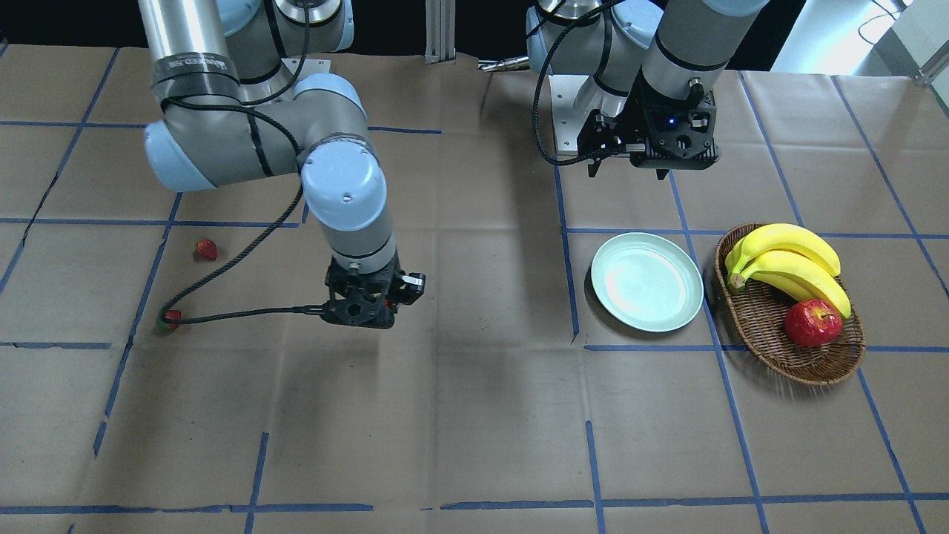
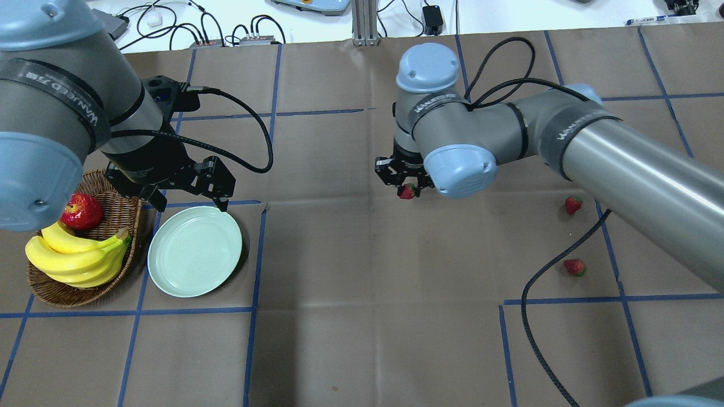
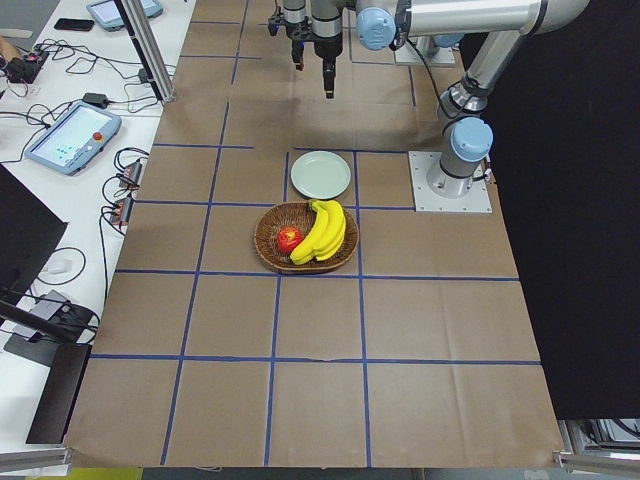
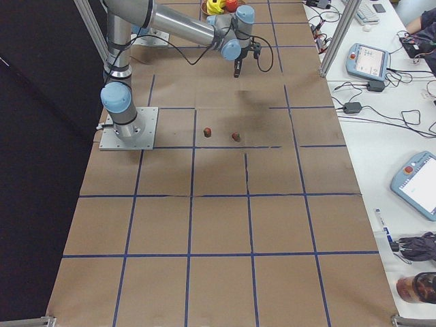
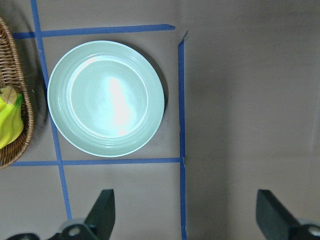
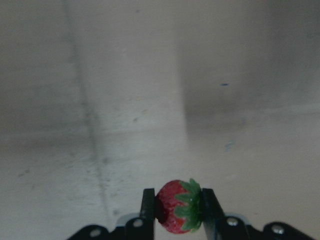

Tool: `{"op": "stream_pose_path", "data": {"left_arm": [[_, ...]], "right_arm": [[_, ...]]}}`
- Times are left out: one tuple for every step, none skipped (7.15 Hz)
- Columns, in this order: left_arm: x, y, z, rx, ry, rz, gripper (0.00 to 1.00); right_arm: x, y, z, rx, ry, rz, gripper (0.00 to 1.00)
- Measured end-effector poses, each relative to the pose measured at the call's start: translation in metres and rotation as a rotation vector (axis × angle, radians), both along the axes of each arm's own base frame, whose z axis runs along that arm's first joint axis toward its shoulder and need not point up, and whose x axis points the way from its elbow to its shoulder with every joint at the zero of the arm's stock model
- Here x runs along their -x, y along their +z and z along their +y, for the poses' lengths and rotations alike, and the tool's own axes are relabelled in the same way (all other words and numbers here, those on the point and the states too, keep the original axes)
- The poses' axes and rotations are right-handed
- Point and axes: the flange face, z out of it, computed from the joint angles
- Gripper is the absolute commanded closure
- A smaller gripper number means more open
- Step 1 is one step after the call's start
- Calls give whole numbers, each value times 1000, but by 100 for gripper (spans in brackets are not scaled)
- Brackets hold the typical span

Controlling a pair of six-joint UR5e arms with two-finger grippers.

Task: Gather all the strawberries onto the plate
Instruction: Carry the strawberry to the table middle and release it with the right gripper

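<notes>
Right gripper (image 2: 405, 180) is clamped on one strawberry (image 6: 176, 212), green cap sideways, above mid-table. The glossy mint plate (image 2: 195, 251), round and bare, lies well off to the robot's left beside the wicker basket (image 2: 121, 212). Left gripper (image 5: 187, 215) is nearer it, spread wide, holding nothing. Two berries (image 2: 573, 204) (image 2: 574, 267) lie on the brown paper (image 2: 362, 316), far right.

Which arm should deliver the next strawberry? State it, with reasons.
Right. The right gripper clamps a strawberry above mid-table; the left gripper hangs open, empty, near the plate.
</notes>
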Motion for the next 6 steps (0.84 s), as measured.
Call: {"op": "stream_pose_path", "data": {"left_arm": [[0,-5,1,-9,0,0,0],[0,-11,2,-9,-1,0,0],[0,-16,2,-1,-2,0,0],[0,-21,3,3,-1,0,0],[0,-26,3,1,-1,1,0],[0,-31,5,-6,-3,2,0]], "right_arm": [[-36,-17,0,0,-18,-14,96],[-60,-31,-2,2,-28,-23,92],[-72,-41,-3,0,-31,-25,71],[-76,-49,-4,-5,-32,-22,13],[-73,-54,-8,-7,-35,-15,0],[-66,-53,-14,-4,-40,-11,0]]}}
